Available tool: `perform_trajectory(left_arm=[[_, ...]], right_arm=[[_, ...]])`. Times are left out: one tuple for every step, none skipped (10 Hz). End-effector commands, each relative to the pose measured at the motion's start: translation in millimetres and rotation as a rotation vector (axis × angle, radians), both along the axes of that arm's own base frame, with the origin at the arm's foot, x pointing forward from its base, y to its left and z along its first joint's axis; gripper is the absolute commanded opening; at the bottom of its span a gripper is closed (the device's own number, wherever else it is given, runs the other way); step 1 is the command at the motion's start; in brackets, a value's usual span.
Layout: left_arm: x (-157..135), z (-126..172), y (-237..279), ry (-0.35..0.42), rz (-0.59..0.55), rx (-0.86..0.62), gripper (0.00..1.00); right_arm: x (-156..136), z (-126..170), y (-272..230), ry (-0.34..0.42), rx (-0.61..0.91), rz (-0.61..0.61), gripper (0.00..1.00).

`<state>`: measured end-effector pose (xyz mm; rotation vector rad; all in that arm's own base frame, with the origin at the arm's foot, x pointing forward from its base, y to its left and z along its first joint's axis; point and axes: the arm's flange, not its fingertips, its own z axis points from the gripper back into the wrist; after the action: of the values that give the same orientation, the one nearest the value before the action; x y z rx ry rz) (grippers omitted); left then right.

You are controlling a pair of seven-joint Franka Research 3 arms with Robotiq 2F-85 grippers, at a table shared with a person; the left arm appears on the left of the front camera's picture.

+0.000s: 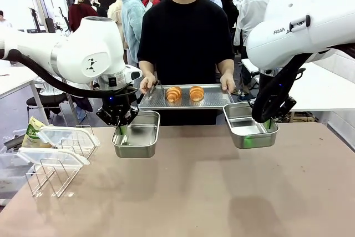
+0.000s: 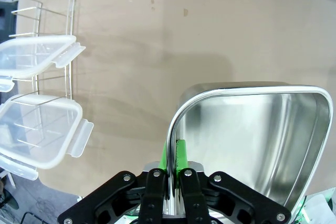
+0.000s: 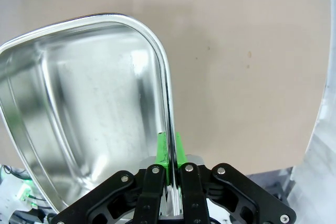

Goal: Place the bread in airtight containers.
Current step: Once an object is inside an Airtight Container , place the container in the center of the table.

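Note:
Two golden croissant-like pieces of bread [image 1: 173,94] [image 1: 196,93] lie on a perforated metal tray [image 1: 213,100] that a person holds with both hands at the far table edge. My left gripper [image 1: 118,127] is shut on the rim of an empty steel container [image 1: 138,139], lifted above the table; in the left wrist view its green pads [image 2: 180,156] pinch the container [image 2: 252,140] wall. My right gripper [image 1: 268,124] is shut on the rim of a second empty container [image 1: 247,129], seen close in the right wrist view [image 3: 89,108] with the rim between the pads [image 3: 162,150].
Two translucent clip lids [image 1: 66,135] [image 1: 50,155] rest on a wire rack [image 1: 52,177] at the table's left, also seen in the left wrist view [image 2: 34,56] [image 2: 37,132]. A snack bag [image 1: 33,129] lies beyond the rack. Bare brown tabletop [image 1: 188,192] spreads across the front.

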<state>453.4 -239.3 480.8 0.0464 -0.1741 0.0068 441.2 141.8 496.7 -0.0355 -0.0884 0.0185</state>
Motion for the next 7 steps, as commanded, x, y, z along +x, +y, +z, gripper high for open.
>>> perform_trajectory(left_arm=[[-0.3,2.1,0.6,-0.005,0.000,0.002,0.00],[-0.3,2.1,0.6,-0.005,0.000,0.002,0.00],[-0.3,2.1,0.6,-0.005,0.000,0.002,0.00],[-0.3,2.1,0.6,-0.005,0.000,0.002,0.00],[-0.3,2.1,0.6,-0.005,0.000,0.002,0.00],[-0.3,2.1,0.6,-0.005,0.000,0.002,0.00],[-0.3,2.1,0.6,-0.005,0.000,0.002,0.00]], right_arm=[[-3.1,0.9,-0.6,-0.004,-0.001,0.000,0.00],[-3.1,0.9,-0.6,-0.004,-0.001,0.000,0.00],[-3.1,0.9,-0.6,-0.004,-0.001,0.000,0.00],[-3.1,0.9,-0.6,-0.004,-0.001,0.000,0.00],[-3.1,0.9,-0.6,-0.004,-0.001,0.000,0.00],[-3.1,0.9,-0.6,-0.004,-0.001,0.000,0.00],[-3.1,0.9,-0.6,-0.004,-0.001,0.000,0.00]])
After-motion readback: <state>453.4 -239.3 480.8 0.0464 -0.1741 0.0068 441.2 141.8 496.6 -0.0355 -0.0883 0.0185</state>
